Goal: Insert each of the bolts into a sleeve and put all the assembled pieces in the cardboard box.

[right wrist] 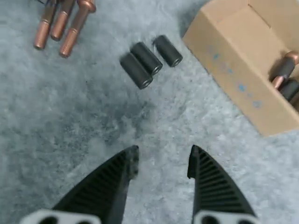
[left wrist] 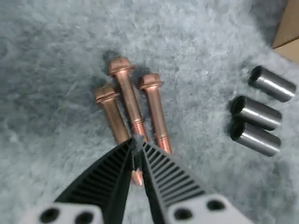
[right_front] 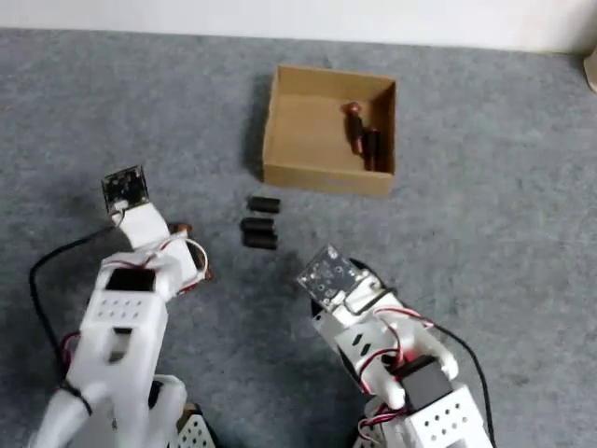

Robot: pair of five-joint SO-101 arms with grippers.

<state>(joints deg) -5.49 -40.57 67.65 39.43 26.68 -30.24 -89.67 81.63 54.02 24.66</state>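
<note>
Bolts (left wrist: 128,100) of copper colour, with flanged hex heads and threaded tips, lie side by side on the grey, carpet-like counter (right_front: 504,205); I count three. Just beside them are three sleeves (left wrist: 257,112), short dark tubes lying in a close row near the front wall of the cardboard box (right_front: 326,177). The box is open-topped, and two assembled pieces (right_front: 364,135), each a bolt seated in a sleeve, rest in its right part.

My left end effector (left wrist: 137,148) sits over the bolts' threaded ends with its fingers drawn almost together. A sliver of copper shows in the thin gap, but I cannot tell which bolt it belongs to or whether it is pinched. My right end effector (right wrist: 163,156) hangs over bare counter with its fingers partly open and nothing between them.

From the high view the left arm covers most of the bolts.
</note>
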